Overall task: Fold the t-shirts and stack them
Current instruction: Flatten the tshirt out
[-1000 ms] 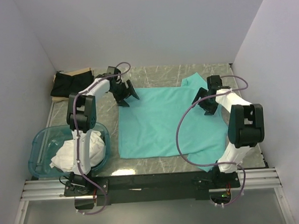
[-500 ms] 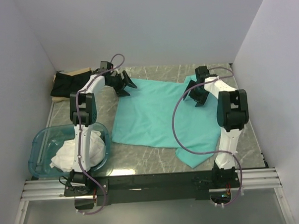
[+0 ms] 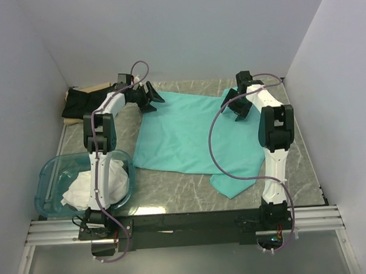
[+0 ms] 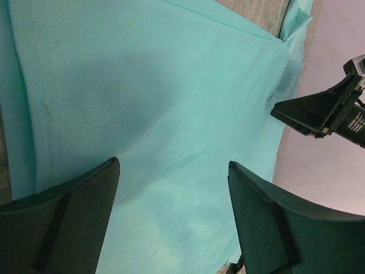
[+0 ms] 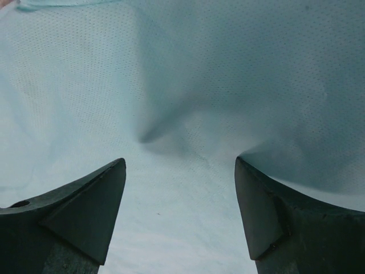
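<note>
Mint-teal t-shirt [image 3: 189, 133] lies spread on the counter [image 3: 173, 197], left fingers [image 4: 68, 222] and right fingers [image 5: 80, 211] both released over its far corners, guessing they're lining up a fold pinch.

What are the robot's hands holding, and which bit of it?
Nothing. The left gripper and the right gripper are both open above the teal shirt, with no cloth pinched in either.

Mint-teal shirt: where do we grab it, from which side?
Probably pinch the mint-teal t-shirt at its two far corners, from above: it lies flat, spread wide, and the open left tool and right tool hover there.
</note>
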`<state>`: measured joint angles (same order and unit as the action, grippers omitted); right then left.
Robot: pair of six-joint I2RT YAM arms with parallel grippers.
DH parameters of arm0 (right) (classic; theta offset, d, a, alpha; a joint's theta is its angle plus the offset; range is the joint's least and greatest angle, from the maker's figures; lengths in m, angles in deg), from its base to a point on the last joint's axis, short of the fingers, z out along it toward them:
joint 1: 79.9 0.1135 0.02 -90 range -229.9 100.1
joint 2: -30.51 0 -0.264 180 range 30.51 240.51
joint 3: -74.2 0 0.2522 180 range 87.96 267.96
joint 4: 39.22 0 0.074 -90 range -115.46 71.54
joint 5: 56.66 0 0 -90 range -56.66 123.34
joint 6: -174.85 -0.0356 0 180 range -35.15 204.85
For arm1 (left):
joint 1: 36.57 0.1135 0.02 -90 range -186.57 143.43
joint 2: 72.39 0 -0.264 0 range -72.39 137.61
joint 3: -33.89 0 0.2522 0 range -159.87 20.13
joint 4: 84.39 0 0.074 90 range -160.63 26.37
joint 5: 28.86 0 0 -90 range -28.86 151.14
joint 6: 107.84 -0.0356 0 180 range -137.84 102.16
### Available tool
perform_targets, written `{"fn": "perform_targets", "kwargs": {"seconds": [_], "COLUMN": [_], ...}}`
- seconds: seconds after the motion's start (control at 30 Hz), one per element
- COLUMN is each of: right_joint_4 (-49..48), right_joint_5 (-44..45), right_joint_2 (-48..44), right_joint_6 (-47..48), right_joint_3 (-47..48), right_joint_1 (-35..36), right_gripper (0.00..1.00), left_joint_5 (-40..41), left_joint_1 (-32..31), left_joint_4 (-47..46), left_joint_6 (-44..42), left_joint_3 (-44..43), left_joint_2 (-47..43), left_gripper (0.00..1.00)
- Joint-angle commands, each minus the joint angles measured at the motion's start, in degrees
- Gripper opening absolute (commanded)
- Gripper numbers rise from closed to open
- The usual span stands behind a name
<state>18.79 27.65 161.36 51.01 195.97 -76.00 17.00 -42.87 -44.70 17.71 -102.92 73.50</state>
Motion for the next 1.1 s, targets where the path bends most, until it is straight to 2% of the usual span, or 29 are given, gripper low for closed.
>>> {"fn": "perform_targets", "kwargs": {"seconds": [0.0, 0.33, 0.5, 0.77, 0.93, 1.07], "right_joint_4": [1.46, -1.27, -2.06, -7.15, -9.71, -10.59], "right_joint_5": [-0.63, -1.6, -0.99, -1.16, -0.64, 0.24], "right_joint_2": [-0.41, -8.49, -15.08, -24.93, -26.87, -26.35], "right_joint_6": [0.18, 4.93, 5.19, 4.14, 3.61, 3.7], "right_joint_3": [3.17, 0.02, -7.96, -26.85, -33.64, -36.72], "right_joint_1": [0.32, 0.32, 0.32, 0.67, 0.67, 0.67], "right_gripper": [0.83, 0.83, 0.83, 0.83, 0.83, 0.83], "left_joint_5": [-0.6, 1.25, 6.69, 12.41, 15.74, 18.03], "left_joint_1": [-0.11, -0.2, -1.51, -5.38, -5.74, -5.82], "left_joint_4": [-3.34, -0.54, 5.78, 11.07, 10.98, 11.6], "left_joint_6": [-1.28, -5.13, -9.78, -11.91, -10.5, -10.41], "left_joint_3": [-1.41, 3.33, 8.25, 24.94, 32.15, 33.13], "left_joint_2": [-5.16, -15.8, -20.45, -26.79, -28.9, -28.2], "left_gripper": [0.83, 0.83, 0.82, 0.82, 0.81, 0.81]}}
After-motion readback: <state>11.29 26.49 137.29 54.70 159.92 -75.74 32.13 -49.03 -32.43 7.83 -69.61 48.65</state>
